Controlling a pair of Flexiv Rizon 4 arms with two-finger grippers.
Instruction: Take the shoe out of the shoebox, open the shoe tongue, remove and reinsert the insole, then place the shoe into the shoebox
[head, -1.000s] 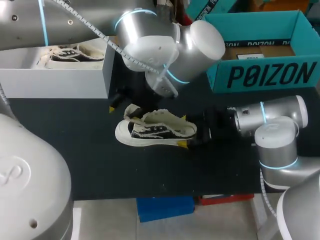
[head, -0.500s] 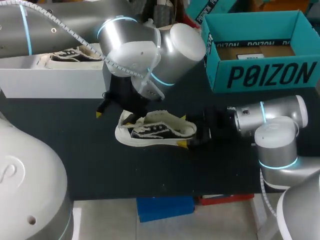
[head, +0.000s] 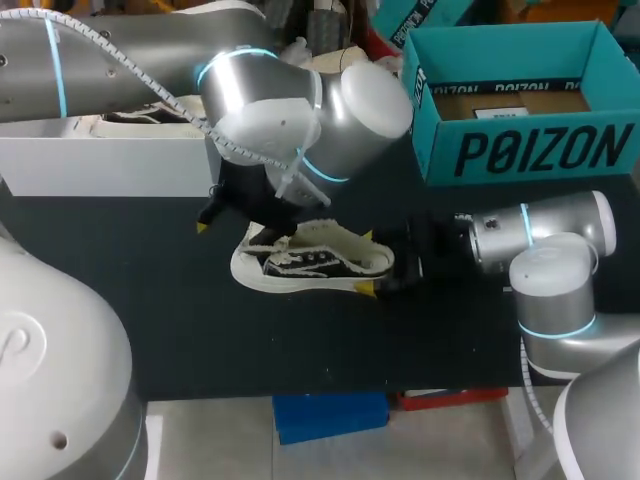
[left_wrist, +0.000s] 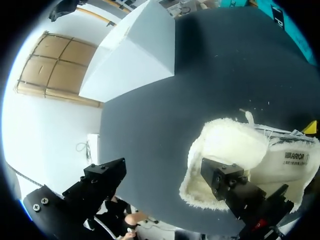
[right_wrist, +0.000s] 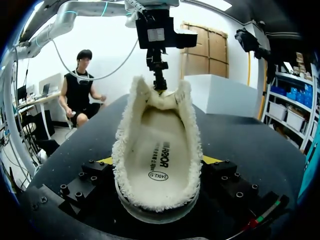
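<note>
Cream fleece, head view: a cream fleece-lined low shoe with black side panels and a white rubber sole (head: 312, 260) stands on its sole on the black table top (head: 200, 340), lengthwise between the two grippers.
Left gripper, head view: the left gripper (head: 235, 225) is over the shoe's toe end with its fingers spread wide and nothing gripped. One yellow tip hangs over bare table beside the shoe, the other finger is at the raised fleece tongue (head: 262, 233).
Right gripper, head view: the right gripper (head: 385, 278) is closed on the heel from both sides.
Edges, head view: a white shoebox (head: 110, 160) holding a second shoe (head: 150, 108) lies just beyond the left gripper. A teal cardboard box (head: 520, 150) stands beyond the right gripper, apart from it. Bare table runs from both grippers to the front edge.
Left wrist view: one finger (left_wrist: 232, 182) sits over the fleece lining, the other (left_wrist: 97, 182) over bare table. A corner of the white shoebox (left_wrist: 135, 50) is ahead, with open table between it and the shoe.
Right wrist view: the heel sits between the fingers, pressed on either side. The pale insole (right_wrist: 157, 150) lies flat inside, ringed by fleece. The left gripper's finger comes down at the tongue, ahead at the toe end; whether it touches, I cannot tell.
</note>
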